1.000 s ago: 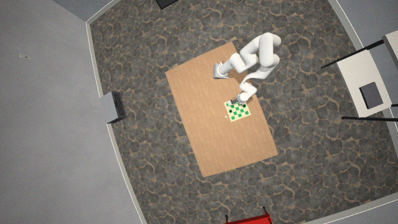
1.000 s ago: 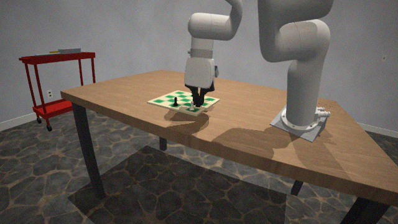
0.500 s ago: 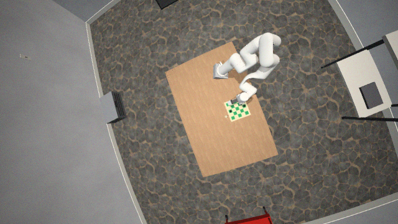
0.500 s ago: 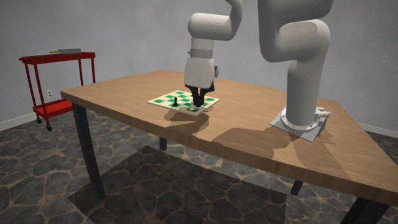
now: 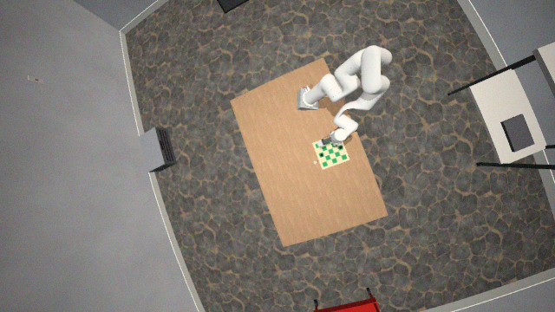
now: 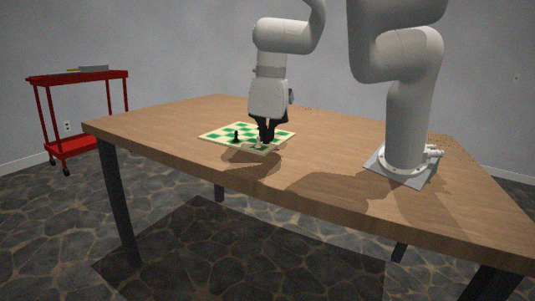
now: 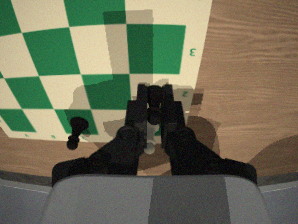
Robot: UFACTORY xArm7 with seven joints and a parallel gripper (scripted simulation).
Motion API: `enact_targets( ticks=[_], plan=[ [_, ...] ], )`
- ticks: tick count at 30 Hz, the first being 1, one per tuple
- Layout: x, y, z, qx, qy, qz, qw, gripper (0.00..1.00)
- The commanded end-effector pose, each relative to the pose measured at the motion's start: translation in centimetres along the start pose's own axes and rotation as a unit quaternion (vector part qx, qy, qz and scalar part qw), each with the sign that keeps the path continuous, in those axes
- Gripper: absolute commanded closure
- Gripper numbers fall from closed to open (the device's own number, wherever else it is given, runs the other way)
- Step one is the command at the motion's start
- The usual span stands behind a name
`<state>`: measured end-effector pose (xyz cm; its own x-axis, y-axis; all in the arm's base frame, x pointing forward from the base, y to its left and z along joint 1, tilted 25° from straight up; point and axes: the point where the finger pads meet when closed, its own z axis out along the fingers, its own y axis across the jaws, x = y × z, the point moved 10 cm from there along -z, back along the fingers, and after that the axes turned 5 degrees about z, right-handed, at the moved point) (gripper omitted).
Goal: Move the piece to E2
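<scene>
The green and cream chessboard (image 5: 331,155) lies on the wooden table and also shows in the side view (image 6: 247,136) and the wrist view (image 7: 100,43). My gripper (image 6: 266,140) is low over the board's edge near the row digits, seen from above (image 5: 325,142) and in the wrist view (image 7: 154,99). It is shut on a small chess piece that the fingers mostly hide. A small pale piece (image 6: 258,144) stands next to the fingers. A black pawn (image 6: 236,136) stands on the board to the left, also in the wrist view (image 7: 76,131). A small white piece (image 5: 315,162) stands on the table beside the board.
Another dark piece (image 5: 341,147) stands near the board's far corner. The arm's base (image 6: 403,167) is bolted to the table at the right. A red cart (image 6: 75,113) stands off the table's left end.
</scene>
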<state>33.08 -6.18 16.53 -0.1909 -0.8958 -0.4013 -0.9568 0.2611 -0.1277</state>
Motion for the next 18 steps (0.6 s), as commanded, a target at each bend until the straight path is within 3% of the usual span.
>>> enact_targets(
  ticks=[1, 8, 9, 14, 15, 18],
  plan=[
    [0.03, -0.08, -0.08, 0.001, 0.0, 0.0, 1.0, 1.0],
    [0.03, -0.08, -0.08, 0.001, 0.0, 0.0, 1.0, 1.0],
    [0.03, -0.08, -0.08, 0.001, 0.0, 0.0, 1.0, 0.93],
    [0.03, -0.08, -0.08, 0.001, 0.0, 0.0, 1.0, 0.86],
    [0.03, -0.08, -0.08, 0.001, 0.0, 0.0, 1.0, 0.79],
    [0.03, -0.08, -0.08, 0.001, 0.0, 0.0, 1.0, 0.79]
  ],
)
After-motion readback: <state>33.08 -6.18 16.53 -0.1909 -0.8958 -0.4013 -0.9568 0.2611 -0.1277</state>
